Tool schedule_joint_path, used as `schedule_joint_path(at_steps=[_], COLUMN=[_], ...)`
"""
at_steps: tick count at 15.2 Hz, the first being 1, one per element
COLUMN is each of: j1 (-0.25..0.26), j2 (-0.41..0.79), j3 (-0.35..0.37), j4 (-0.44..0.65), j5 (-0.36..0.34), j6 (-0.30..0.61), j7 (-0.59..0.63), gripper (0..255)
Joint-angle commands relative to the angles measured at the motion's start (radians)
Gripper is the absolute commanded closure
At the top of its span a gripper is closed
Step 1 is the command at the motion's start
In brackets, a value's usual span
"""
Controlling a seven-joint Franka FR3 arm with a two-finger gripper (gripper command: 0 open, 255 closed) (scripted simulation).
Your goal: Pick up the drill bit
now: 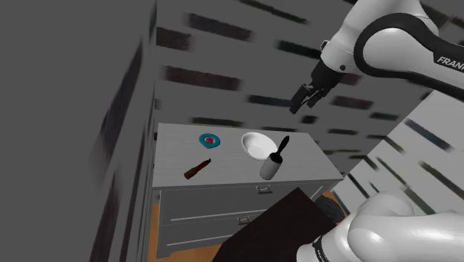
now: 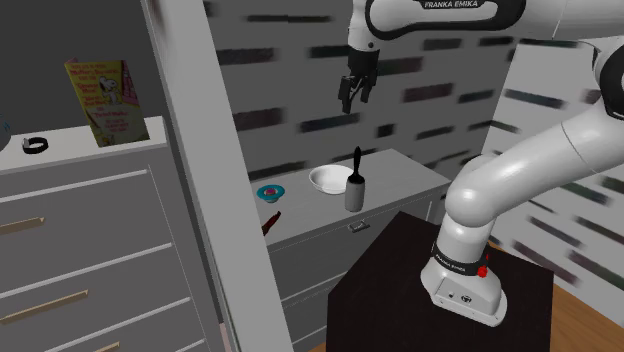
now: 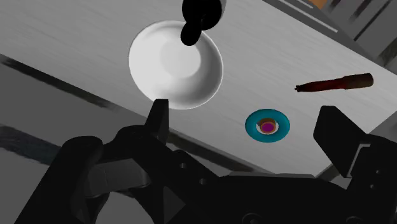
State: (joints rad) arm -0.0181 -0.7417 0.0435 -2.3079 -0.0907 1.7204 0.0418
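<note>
On the dresser, drill bit (image 1: 197, 170): a reddish-brown stick lying flat near the front edge, toward the shoulder view's left, touching nothing.
Nearest neighbour: a small teal dish (image 1: 210, 140) with a pink centre sits just behind the bit, apart from it.
Further along: a white bowl (image 1: 258, 144) stands beside the dish. In front of the bowl is a grey cup (image 1: 271, 167) with a black brush sticking up out of it.
Dresser (image 1: 297, 160): a grey top with drawers below, and bare surface all around the bit.
Gripper (image 3: 245, 114): hangs high above the dresser, over the bowl-and-dish side and well apart from the bit.
Fingers: spread wide with nothing between them.
Stage, as I judge it: the approach is not yet made. The hand has to travel across toward the front corner and come down.
Risk, tipping: a straight slanting path to the bit could clip the tall brush or cup and knock it over.
Risk, alignment: the bit is thin and lies at an angle. Fingers closing along its length instead of across it would probably slip off or roll it.
Risk, edge: a nudge from a descending fingertip could push the bit off the front of the dresser.
Risk, depth: stopping too high closes on air, and going too low jams the tips into the top.
</note>
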Motion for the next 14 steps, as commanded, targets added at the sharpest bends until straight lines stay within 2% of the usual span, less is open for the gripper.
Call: schedule_joint_path(at_steps=[1,7,14], j1=[0.0,-0.034,-0.08], j2=[0.0,0.056,0.218], j3=[0.0,0.135,0.296], j4=[0.0,-0.099,-0.129], j5=[0.0,0.067,0.128], j6=[0.0,0.109,0.252], j7=[0.0,0.305,0.663], gripper=[0,0,0])
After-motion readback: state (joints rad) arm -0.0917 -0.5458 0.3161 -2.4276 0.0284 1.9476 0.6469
